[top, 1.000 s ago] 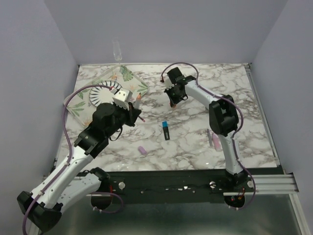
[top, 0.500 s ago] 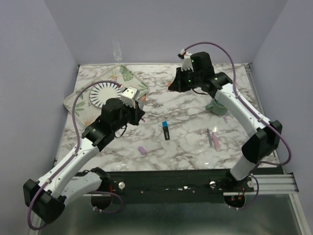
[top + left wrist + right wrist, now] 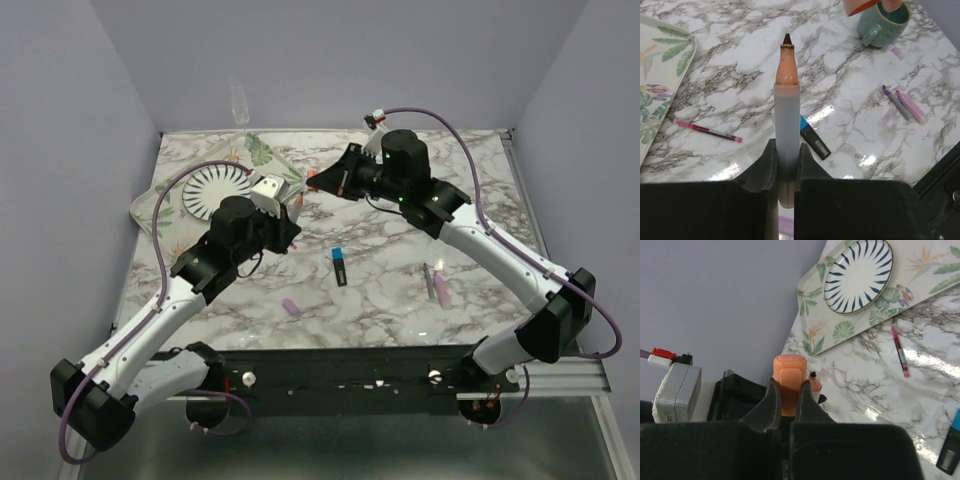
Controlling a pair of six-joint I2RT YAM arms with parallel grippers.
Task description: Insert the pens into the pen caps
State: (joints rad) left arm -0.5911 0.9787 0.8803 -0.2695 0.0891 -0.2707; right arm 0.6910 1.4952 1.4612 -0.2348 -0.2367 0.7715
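The held pen does not look capped yet: my left gripper clamps the grey marker, my right gripper pinches the orange cap near its tip, other markers lie on the counter.

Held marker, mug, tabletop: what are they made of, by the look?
Marker: likely plastic, matte translucent grey barrel, orange tip section. Mug: probably glazed ceramic, teal, thick rim, soft sheen. Tabletop: marble-patterned, glossy with light glare; real stone or printed laminate cannot be told.

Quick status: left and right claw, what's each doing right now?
Left claw: closed, holding the grey marker, orange tip bare.
Right claw: closed, holding the orange cap.
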